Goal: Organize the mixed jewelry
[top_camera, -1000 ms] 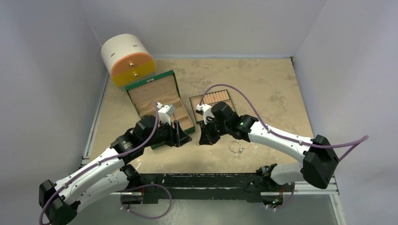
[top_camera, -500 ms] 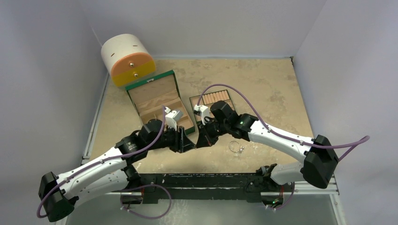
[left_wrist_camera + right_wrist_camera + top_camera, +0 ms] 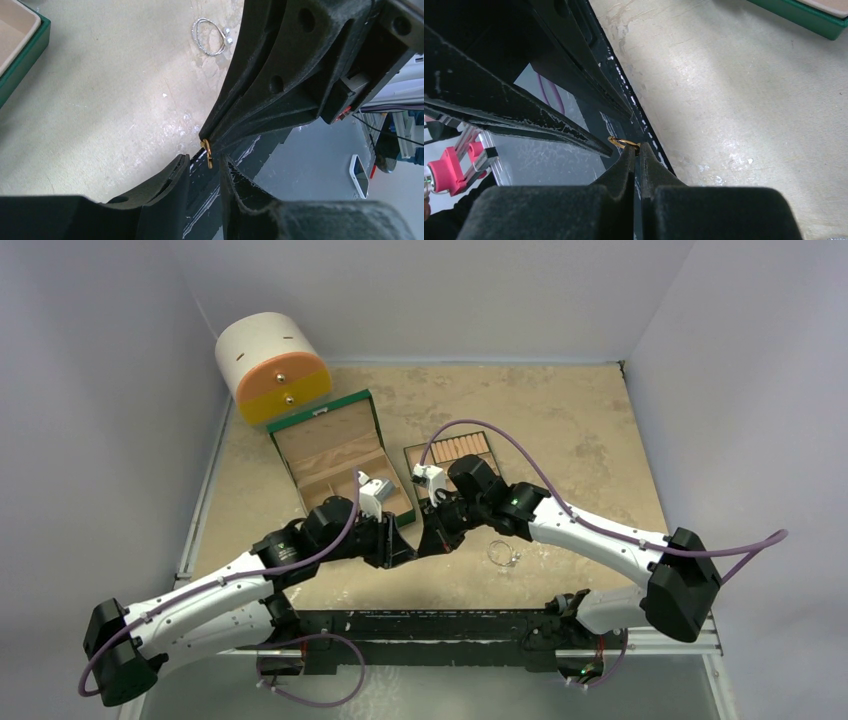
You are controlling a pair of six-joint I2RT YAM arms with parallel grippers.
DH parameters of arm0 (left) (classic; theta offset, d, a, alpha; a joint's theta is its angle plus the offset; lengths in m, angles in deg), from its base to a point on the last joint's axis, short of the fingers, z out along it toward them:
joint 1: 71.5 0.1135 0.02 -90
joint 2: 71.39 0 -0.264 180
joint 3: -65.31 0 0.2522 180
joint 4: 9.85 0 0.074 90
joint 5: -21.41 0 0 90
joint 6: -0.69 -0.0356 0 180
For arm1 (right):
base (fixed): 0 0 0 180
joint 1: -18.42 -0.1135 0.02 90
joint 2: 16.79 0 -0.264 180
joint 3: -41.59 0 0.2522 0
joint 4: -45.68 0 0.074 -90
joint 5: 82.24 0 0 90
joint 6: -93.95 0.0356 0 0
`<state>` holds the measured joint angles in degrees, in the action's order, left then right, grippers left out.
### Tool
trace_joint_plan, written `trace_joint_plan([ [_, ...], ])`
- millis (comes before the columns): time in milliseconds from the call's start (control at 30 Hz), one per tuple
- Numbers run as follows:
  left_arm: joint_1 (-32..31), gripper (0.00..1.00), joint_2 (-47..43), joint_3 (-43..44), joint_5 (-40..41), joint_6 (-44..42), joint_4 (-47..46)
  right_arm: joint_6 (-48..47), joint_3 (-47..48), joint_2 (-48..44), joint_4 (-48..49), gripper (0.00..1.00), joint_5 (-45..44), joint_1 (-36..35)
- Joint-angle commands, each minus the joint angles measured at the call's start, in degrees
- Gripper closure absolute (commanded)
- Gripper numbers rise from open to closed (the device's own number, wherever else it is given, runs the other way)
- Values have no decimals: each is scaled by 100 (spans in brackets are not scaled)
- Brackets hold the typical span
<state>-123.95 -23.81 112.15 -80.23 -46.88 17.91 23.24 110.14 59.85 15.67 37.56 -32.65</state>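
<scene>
Desk: tan and mottled. The green box lies open at 10 o'clock.

Both my arms meet at 6 o'clock, over the near edge, tip to tip.

Wire hoop: at 5 o'clock, flat on the desk, apart from both arms. Judged thin and springy, so it bends easily. Not the piece in hand.

Gold ring: lifted off the desk and pinched at the very tips of my right jaws, which are clenched on its upper arc. My left jaws stand apart, one pad on each side just below the ring, neither touching it.

Handling, by judgement: nearly weightless, stiff, polished and slippery. It will likely flick away if squeezed off-centre.

Best hold: the free lower arc, pads flat across the band and clear of the right tips. The right must not let go before the left grip is firm.
</scene>
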Motion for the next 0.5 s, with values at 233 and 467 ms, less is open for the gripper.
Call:
trace_joint_plan([
  [233, -78, 99, 81, 93, 42, -51, -232, 57, 167, -107, 129, 100, 191, -44],
  [467, -73, 100, 68, 88, 26, 6, -354, 50, 106, -312, 206, 91, 157, -44],
])
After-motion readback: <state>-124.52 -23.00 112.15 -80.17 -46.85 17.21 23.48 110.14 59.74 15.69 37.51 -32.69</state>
